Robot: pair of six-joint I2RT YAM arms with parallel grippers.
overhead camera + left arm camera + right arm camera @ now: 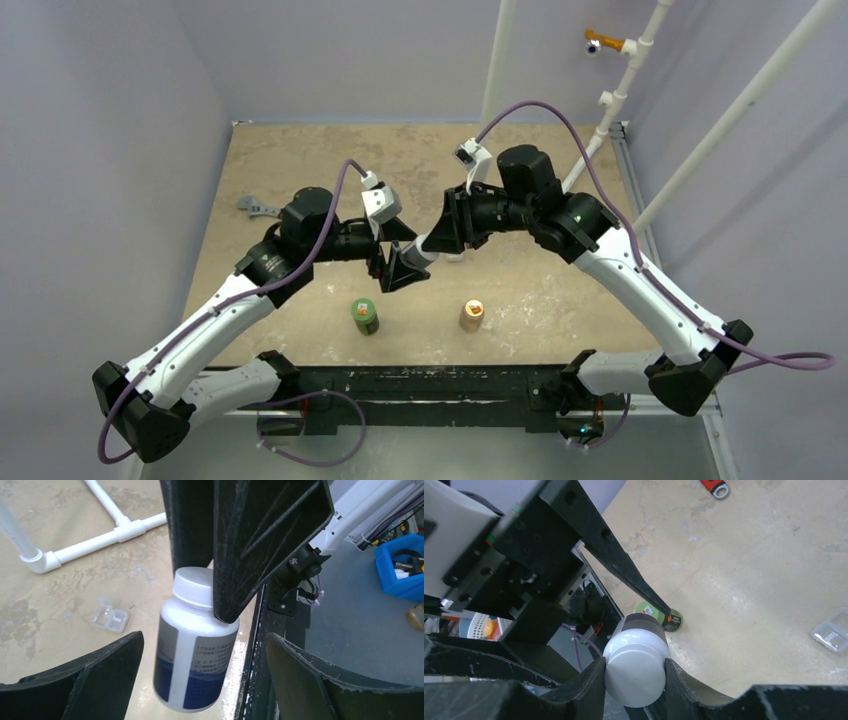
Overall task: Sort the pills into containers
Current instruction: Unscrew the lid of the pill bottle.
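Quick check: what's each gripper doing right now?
Left gripper: open, jaws either side of the white-capped bottle, not touching it.
Right gripper: closed on that bottle at its cap end.

Robotics lab cell: scuffed bench (290,170) boxed by plain lavender panels (100,150), white pipe frame (606,98) at bench's far right, blue parts bin (397,567) beyond its near edge.

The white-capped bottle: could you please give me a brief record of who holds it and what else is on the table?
white-capped bottle: cap on, held above the table
right gripper: shut on the bottle's top
left gripper: open, fingers either side of the bottle
clear case: on the table
green bottle, tan-orange bottle: upright, toward the arm bases
pills: none visible
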